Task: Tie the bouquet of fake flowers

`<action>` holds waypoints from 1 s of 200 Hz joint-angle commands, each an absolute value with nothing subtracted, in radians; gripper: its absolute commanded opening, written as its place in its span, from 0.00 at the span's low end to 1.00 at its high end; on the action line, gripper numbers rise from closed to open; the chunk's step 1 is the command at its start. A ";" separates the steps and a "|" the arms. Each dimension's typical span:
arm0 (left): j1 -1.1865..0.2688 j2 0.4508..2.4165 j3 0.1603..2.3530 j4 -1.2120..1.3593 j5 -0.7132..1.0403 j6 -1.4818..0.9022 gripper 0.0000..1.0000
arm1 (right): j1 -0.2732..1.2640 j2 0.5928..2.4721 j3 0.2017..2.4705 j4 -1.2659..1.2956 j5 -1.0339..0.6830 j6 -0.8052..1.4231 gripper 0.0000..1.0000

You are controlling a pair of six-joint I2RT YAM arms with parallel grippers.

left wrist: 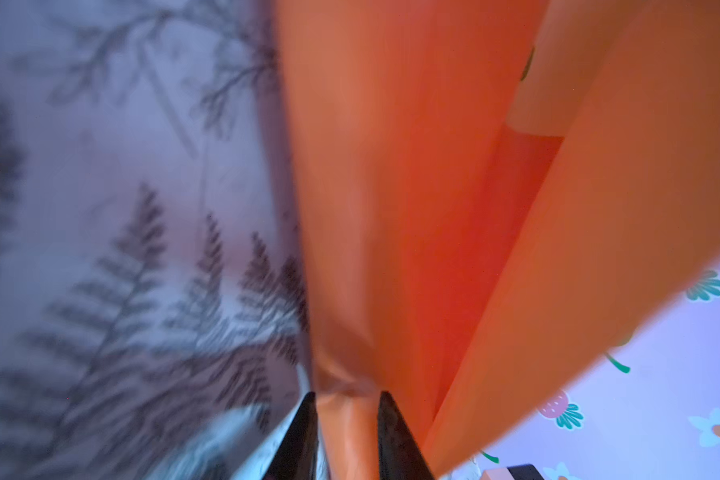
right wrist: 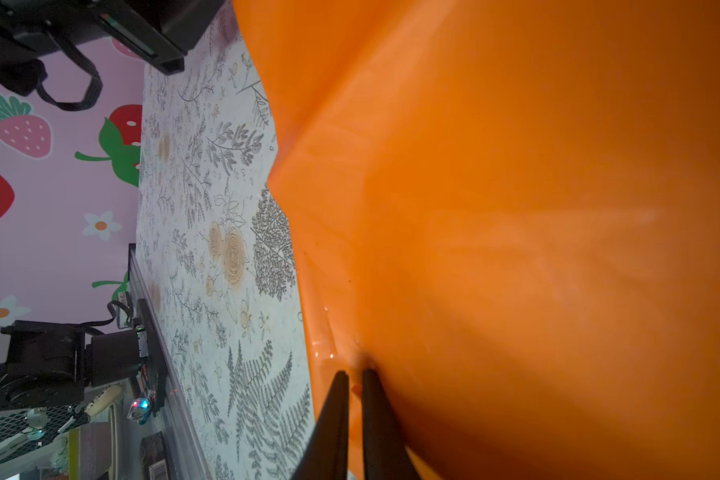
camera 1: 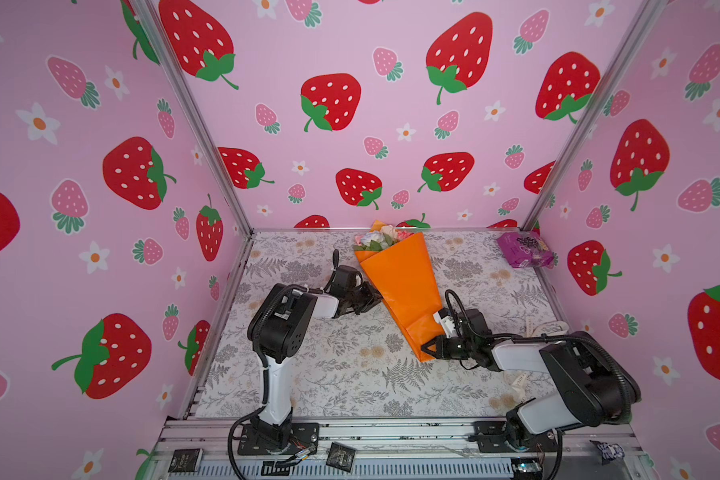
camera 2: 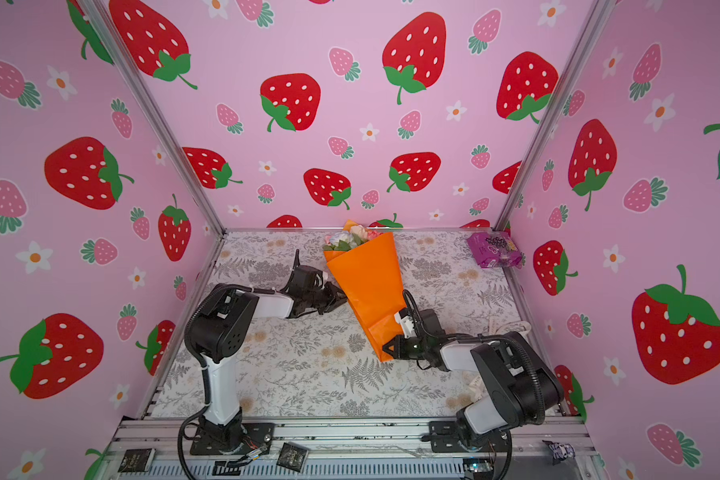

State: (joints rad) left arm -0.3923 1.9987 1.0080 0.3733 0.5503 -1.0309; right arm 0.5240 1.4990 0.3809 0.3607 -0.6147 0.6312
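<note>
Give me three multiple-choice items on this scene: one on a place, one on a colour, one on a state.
1. Where does the purple packet lie on the table?
A. In the far right corner
B. Between the arm bases
C. In the near left corner

2. What colour is the wrapping paper?
A. Blue
B. Orange
C. White

3. What is the state of the right hand?
A. Open above the table
B. Shut on the purple packet
C. Shut on the wrapping paper's narrow end

Key:
1 A: both top views show the packet by the back wall on the right.
2 B: the paper is orange in every view.
3 C: the right wrist view shows its fingers pinching the paper.
</note>
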 commanded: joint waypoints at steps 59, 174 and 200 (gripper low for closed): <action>-0.496 1.776 0.977 0.293 0.493 -0.958 0.35 | 0.525 1.493 0.391 0.327 -0.586 0.624 0.13; -0.634 2.107 1.268 0.160 0.540 -0.912 0.24 | 0.490 1.400 0.399 0.362 -0.656 0.661 0.25; -0.630 2.107 1.263 0.117 0.526 -0.873 0.23 | 0.383 1.376 0.467 0.364 -0.706 0.666 0.27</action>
